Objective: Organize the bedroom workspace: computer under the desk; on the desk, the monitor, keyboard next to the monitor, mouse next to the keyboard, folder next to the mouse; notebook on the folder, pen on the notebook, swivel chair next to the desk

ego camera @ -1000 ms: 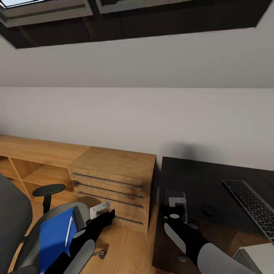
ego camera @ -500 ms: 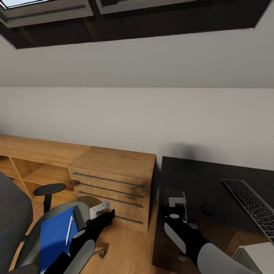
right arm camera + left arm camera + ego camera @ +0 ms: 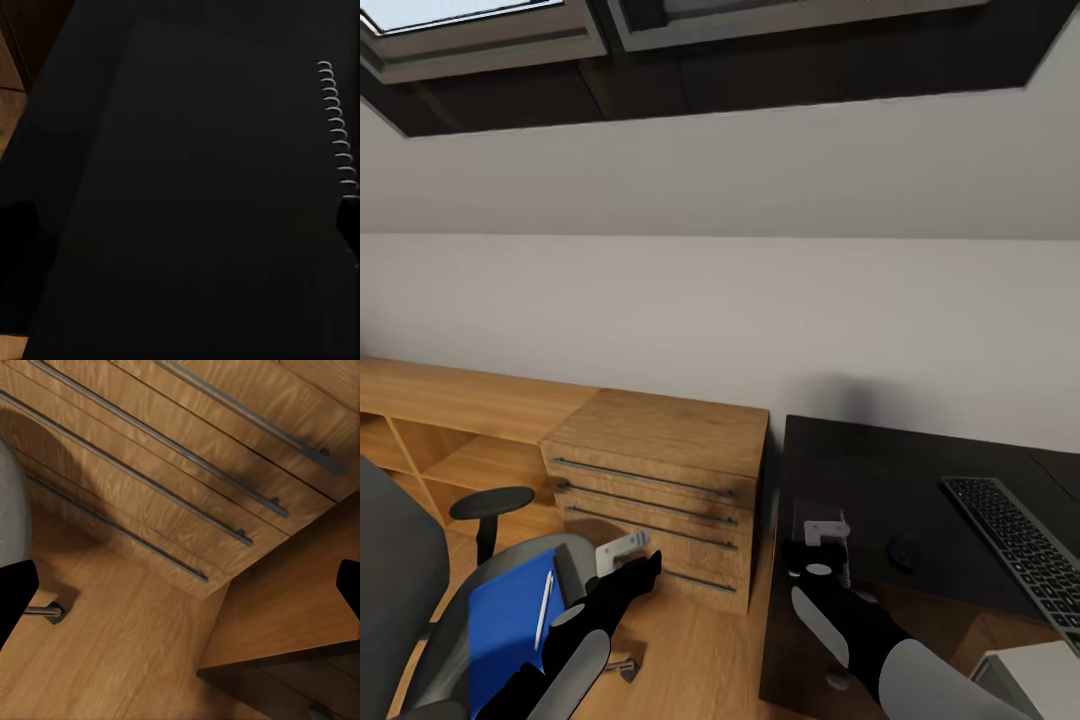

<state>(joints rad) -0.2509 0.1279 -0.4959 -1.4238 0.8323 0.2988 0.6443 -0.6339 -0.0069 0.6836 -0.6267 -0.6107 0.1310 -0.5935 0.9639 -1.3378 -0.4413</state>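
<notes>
The swivel chair [image 3: 420, 600] stands at the lower left, grey with a black armrest. On its seat lies the blue folder [image 3: 505, 625], and the white pen [image 3: 543, 607] rests on top of it. My left gripper [image 3: 647, 564] [image 3: 180, 585] hovers open just right of the seat, facing the wooden drawer chest. My right gripper [image 3: 818, 556] [image 3: 184, 225] hangs open over the left end of the black desk [image 3: 880, 480]. A spiral binding [image 3: 336, 127], perhaps the notebook's, shows against the dark surface in the right wrist view. The keyboard [image 3: 1020, 550] and the small dark mouse [image 3: 903, 550] lie on the desk.
A light wooden drawer chest [image 3: 660, 480] stands between chair and desk, with low wooden shelving [image 3: 430, 430] running left along the white wall. A light-grey box, the computer [image 3: 1035, 680], shows at the bottom right. Wooden floor [image 3: 690, 660] lies between chest and chair.
The whole picture has shifted slightly downward, so the camera has tilted a little. Both arms and the objects hold their places.
</notes>
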